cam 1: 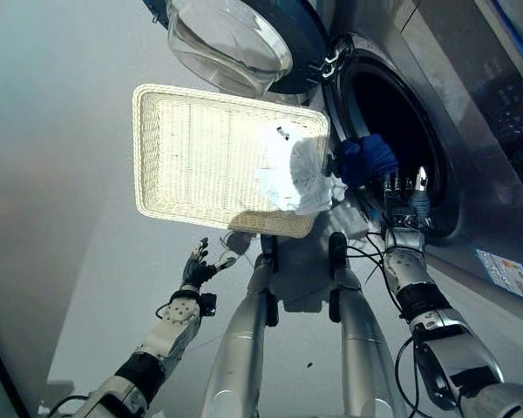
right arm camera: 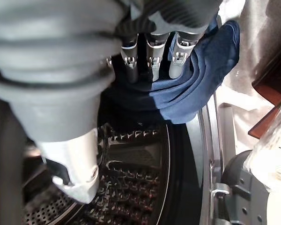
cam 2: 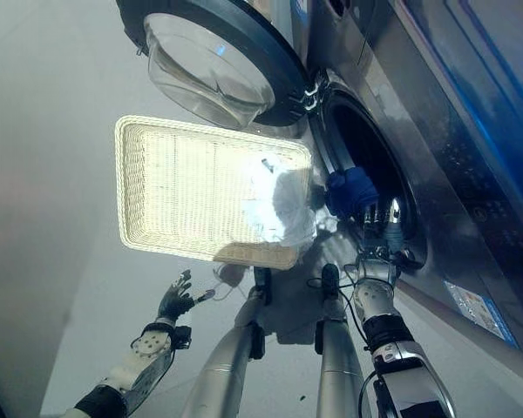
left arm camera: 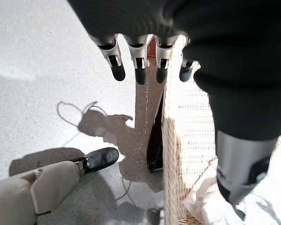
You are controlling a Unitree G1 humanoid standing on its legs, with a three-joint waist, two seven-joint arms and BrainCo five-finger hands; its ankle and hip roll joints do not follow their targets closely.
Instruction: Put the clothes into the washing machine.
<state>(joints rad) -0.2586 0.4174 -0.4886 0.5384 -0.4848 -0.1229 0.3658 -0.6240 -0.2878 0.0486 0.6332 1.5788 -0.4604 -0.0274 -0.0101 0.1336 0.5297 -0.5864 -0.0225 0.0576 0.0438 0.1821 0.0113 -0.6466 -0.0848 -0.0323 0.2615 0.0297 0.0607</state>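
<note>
Dark blue cloth garment (cam 1: 366, 160) sits at the lip of the round drum opening (cam 1: 392, 131) of the grey front-loading washing machine (cam 2: 471, 131), bunched against the right hand (right arm camera: 150, 56) — in the right wrist view the fingers reach straight to its folds, tips visible against the fabric, so whether they pinch it or only push it I cannot tell. Perforated metal drum (right arm camera: 131, 187) lies just past it, door with the glass bowl window (cam 1: 231, 39) swung wide.

Crumpled white cloth (cam 1: 298, 178) lies in the near corner of the cream rectangular woven wicker basket (cam 1: 183, 148), next to the machine's opening.

Left hand (cam 1: 199, 266) hangs beside the basket's edge, fingers spread and relaxed, holding nothing.

Handling, as judgement: both pieces look light, limp, non-slippery, not fragile; they will sag and trail, so gather a bunched fold in the middle, not a loose edge. Blue piece likely needs shoving deeper to clear the door seal.

Hard to tell: what kind of garments these are, how much of the blue cloth is already inside, whether more lies under the white one — glare washes out the basket interior.
</note>
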